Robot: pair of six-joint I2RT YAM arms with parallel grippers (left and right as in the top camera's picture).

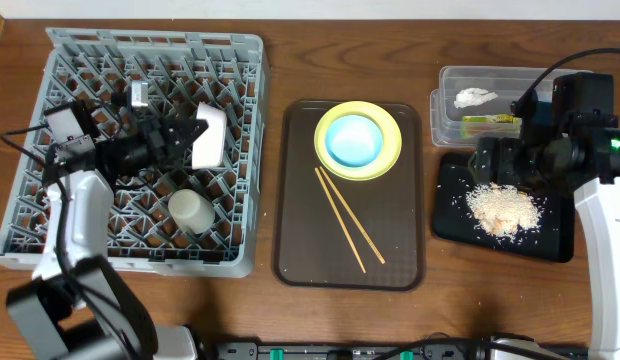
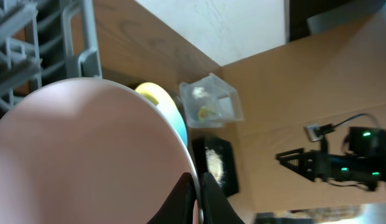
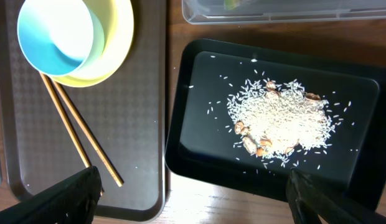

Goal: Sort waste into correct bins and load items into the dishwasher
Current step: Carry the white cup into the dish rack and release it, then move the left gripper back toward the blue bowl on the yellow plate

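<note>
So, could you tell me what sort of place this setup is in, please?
Probably a robotics lab staging a dish-clearing station, not a real kitchen: a grey dish rack sits on a wooden table beside a brown serving tray.

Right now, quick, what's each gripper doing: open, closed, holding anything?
Left gripper: closed on the rim of the white bowl, over the dish rack.
Right gripper: open, empty, above the black tray.
</note>
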